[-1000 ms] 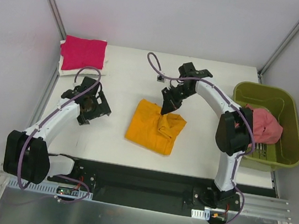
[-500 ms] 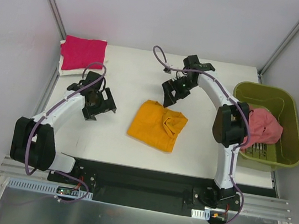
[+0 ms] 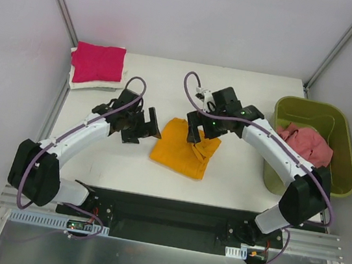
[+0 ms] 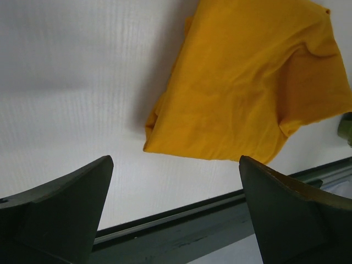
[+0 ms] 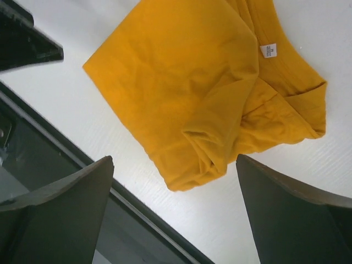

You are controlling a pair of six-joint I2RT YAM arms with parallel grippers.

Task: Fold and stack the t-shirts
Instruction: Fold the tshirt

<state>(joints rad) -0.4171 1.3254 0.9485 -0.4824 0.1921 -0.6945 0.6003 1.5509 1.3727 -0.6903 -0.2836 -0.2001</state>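
Note:
A half-folded orange-yellow t-shirt [image 3: 179, 148] [image 4: 247, 93] [image 5: 187, 88] lies rumpled at the table's middle, its collar label up. My right gripper [image 3: 197, 130] [image 5: 173, 158] hovers open over its far right part with nothing between the fingers. My left gripper [image 3: 141, 127] [image 4: 175, 159] stands open just left of the shirt's left edge, also empty. A folded magenta t-shirt [image 3: 98, 62] rests on a folded white one [image 3: 78, 81] at the far left corner. A crumpled salmon-pink t-shirt [image 3: 307, 144] lies in the bin.
The olive-green plastic bin [image 3: 345, 153] stands at the table's right edge. The table's black front rail [image 3: 166, 204] [image 4: 181, 220] runs close in front of the orange shirt's near edge. Grey walls close in the table on the left, far and right sides.
My right gripper has opened, let go of the orange-yellow shirt's far edge and risen a little. My left arm has swung right, up to the shirt's left edge.

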